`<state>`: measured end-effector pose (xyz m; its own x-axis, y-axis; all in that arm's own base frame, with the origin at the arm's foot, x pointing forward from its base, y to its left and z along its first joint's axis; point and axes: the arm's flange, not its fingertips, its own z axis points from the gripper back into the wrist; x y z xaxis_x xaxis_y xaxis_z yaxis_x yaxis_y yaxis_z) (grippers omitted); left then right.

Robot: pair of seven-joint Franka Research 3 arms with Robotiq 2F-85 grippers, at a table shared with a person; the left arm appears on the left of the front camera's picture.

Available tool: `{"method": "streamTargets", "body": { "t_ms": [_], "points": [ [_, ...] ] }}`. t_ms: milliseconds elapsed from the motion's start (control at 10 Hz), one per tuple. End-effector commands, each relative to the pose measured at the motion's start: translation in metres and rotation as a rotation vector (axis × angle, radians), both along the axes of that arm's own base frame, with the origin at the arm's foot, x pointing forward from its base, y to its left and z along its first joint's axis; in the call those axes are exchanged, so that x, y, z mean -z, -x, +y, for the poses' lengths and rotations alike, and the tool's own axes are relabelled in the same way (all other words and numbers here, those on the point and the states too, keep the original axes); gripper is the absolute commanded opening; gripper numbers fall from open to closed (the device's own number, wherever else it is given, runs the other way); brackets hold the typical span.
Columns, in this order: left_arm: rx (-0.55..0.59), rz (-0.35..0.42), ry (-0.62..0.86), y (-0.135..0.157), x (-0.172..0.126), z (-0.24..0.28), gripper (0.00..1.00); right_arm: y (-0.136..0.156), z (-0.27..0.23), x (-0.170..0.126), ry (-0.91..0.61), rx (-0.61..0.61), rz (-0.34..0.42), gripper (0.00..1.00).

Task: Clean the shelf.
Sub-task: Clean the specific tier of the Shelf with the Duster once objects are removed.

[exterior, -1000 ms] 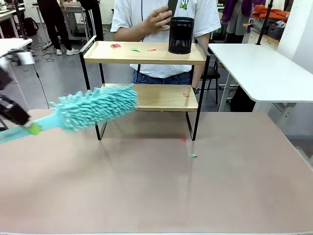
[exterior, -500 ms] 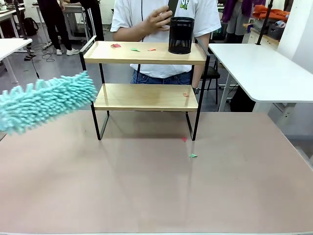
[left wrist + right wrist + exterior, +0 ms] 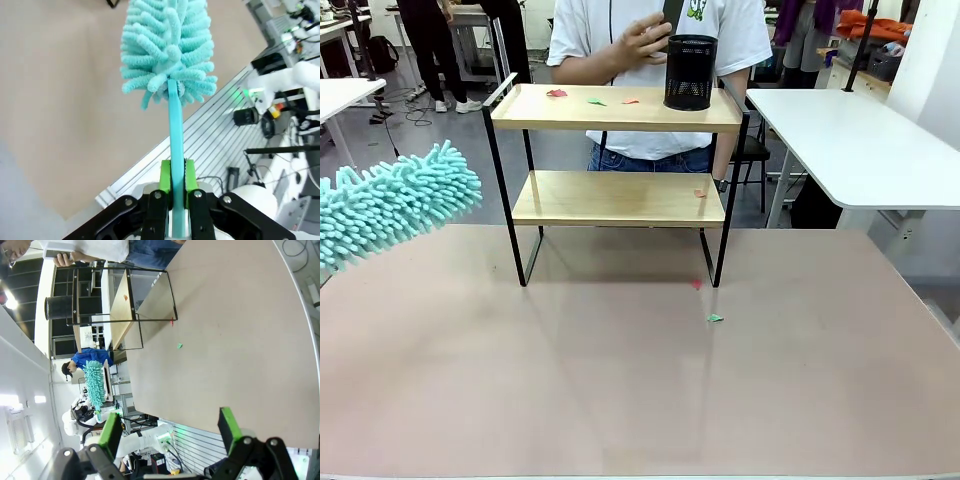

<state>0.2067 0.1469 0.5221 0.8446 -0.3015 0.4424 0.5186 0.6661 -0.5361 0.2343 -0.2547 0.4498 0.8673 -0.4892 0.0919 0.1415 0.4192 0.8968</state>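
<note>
The left gripper [image 3: 173, 177] was clamped on a duster [image 3: 167, 45]: its ribbed green pads [image 3: 165, 175] pinched the flat, smooth turquoise plastic handle from both sides, and beyond them the head flared into a thick brush of soft, finger-like chenille strands. In the front view that shaggy head [image 3: 395, 205] hung at the far left, tilted up to the right, above the edge of the matte brown table [image 3: 620, 380] and apart from the shelf. The shelf [image 3: 620, 115] stood toward the table's far edge, a little left of the middle: two flat, pale wooden boards in a thin black metal frame on straight legs, with a raised rail along its left side. On the top board lay three small paper scraps, red [image 3: 557, 93], green [image 3: 596, 101] and red [image 3: 631, 100], and at its right end stood a round black mesh cup [image 3: 690, 72], with a person's hand [image 3: 645, 40] just beside its rim. One pinkish scrap [image 3: 700, 193] lay near the right end of the lower board. On the table in front of the right legs lay a red scrap [image 3: 697, 284] and, nearer, a green one [image 3: 715, 318]. A smooth white table [image 3: 850, 140] stood to the right. The right gripper [image 3: 170, 415] was spread wide, nothing between its green pads [image 3: 111, 432], above the table's near edge.
</note>
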Motion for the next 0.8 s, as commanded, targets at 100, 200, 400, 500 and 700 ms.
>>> {"method": "streamTargets", "body": {
  "t_ms": [100,200,400,500,700],
  "points": [
    [0.023,-0.029,-0.020,0.007,-0.004,-0.010,0.12,0.002,-0.001,0.000,0.013,-0.017,-0.018,1.00],
    [0.023,-0.029,-0.020,0.007,-0.004,-0.010,0.12,0.002,-0.001,0.000,0.013,-0.017,-0.018,1.00],
    [0.023,-0.029,-0.020,0.007,-0.004,-0.010,0.12,0.002,-0.001,0.000,0.013,-0.017,-0.018,1.00],
    [0.005,-0.007,-0.040,0.004,-0.006,-0.009,0.12,0.002,-0.001,0.000,0.013,-0.017,-0.018,1.00],
    [0.108,0.008,-0.037,0.001,-0.030,-0.078,0.12,0.002,-0.001,0.000,0.013,-0.017,-0.018,1.00]
  ]
}}
